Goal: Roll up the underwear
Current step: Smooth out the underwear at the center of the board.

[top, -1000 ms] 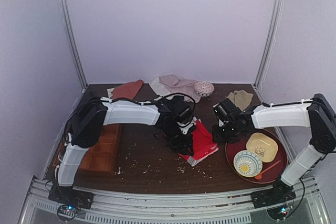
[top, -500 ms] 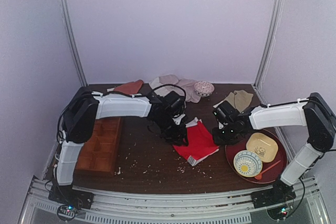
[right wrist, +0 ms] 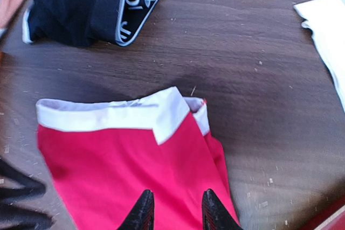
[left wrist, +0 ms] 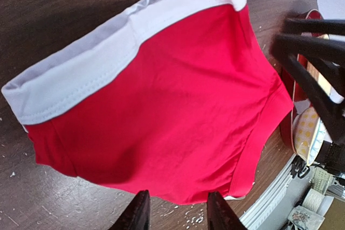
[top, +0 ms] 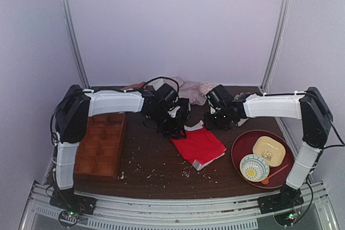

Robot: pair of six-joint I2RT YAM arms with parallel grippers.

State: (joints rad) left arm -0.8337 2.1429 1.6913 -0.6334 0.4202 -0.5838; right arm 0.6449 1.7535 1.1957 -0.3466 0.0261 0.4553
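Observation:
The red underwear [top: 199, 146] lies spread flat on the brown table, with its white waistband toward the far side. My left gripper [top: 172, 126] hovers at its far left corner, open and empty. In the left wrist view the underwear [left wrist: 161, 106] fills the frame beyond the open gripper [left wrist: 178, 216]. My right gripper [top: 216, 119] is by the far right corner, open and empty. In the right wrist view the gripper [right wrist: 177, 211] sits above the red fabric [right wrist: 118, 171], with one waistband corner folded over.
Black briefs [right wrist: 81, 4] lie just beyond the waistband, and a pale cloth [right wrist: 329, 30] lies to the right. A wooden compartment tray [top: 102, 144] is at left. A red plate [top: 235, 152] with a yellow dish [top: 269, 151] and a patterned bowl [top: 254, 167] is at right. Garments are heaped at the back [top: 186, 87]. Crumbs dot the table.
Both grippers have drawn back toward the far side, off the red underwear. The underwear now lies flatter and more spread out than before.

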